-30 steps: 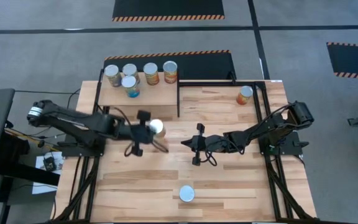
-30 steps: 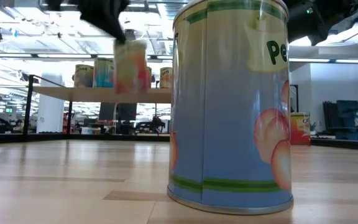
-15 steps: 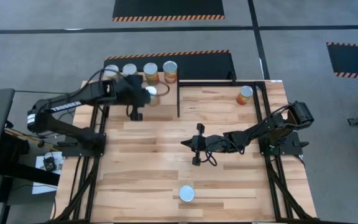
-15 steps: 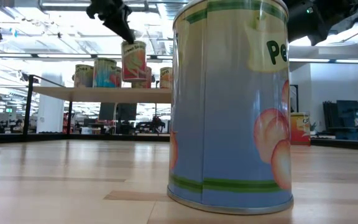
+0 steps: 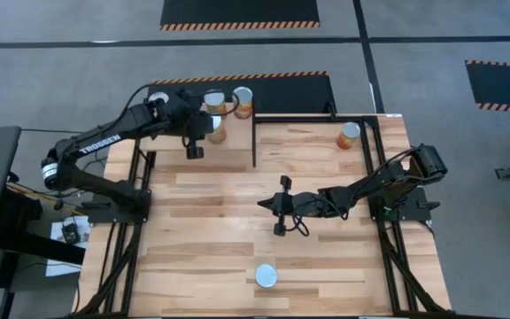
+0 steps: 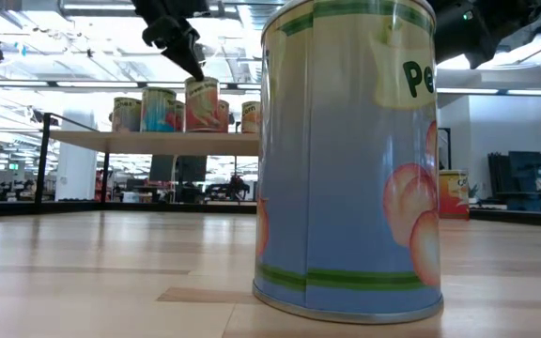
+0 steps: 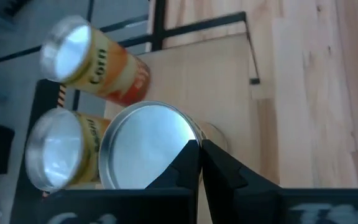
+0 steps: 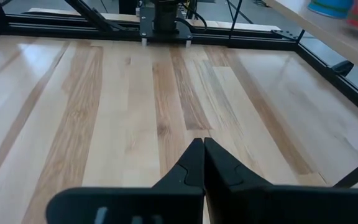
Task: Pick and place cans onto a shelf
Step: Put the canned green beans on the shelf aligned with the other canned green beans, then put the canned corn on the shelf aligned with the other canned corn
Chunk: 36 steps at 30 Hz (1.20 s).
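The left gripper (image 5: 195,133) hangs over the shelf (image 5: 162,140), and the can (image 6: 202,104) it carries sits directly beneath it on the shelf top, near the front edge. Its fingers still clamp the can's rim (the wrist view shows the silver lid (image 7: 146,144) against the fingertips). Half a second ago the can hung above the shelf; now its base meets the board. Other cans crowd behind it: two orange-labelled ones (image 7: 92,61) close by. A blue can (image 5: 266,276) stands at the table's near edge and an orange can (image 5: 349,135) at the far right. The right gripper (image 5: 281,206) rests mid-table, fingers pressed together, empty.
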Available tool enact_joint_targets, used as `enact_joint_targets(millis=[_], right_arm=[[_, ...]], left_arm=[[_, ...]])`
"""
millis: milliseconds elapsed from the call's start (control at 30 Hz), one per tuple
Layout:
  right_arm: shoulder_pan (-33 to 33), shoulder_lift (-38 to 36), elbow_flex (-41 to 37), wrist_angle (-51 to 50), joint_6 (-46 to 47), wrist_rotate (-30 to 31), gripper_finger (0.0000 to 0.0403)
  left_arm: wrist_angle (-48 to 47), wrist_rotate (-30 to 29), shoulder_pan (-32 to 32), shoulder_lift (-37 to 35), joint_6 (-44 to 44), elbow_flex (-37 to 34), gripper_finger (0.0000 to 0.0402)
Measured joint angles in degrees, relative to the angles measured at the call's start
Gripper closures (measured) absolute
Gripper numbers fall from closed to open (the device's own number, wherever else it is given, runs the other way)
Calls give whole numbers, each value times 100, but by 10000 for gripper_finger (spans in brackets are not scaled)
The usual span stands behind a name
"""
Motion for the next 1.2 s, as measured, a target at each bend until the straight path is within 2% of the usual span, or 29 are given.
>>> enact_joint_targets(millis=[333, 733, 1200], right_arm=[[0, 2, 2, -27, -1, -1, 387], [0, 2, 2, -22, 7, -2, 386], [0, 2, 2, -22, 5, -2, 384]], left_arm=[[64, 4, 116, 71, -56, 3, 400], [265, -191, 129, 71, -80, 3, 368], [400, -175, 213, 65, -71, 3, 368]])
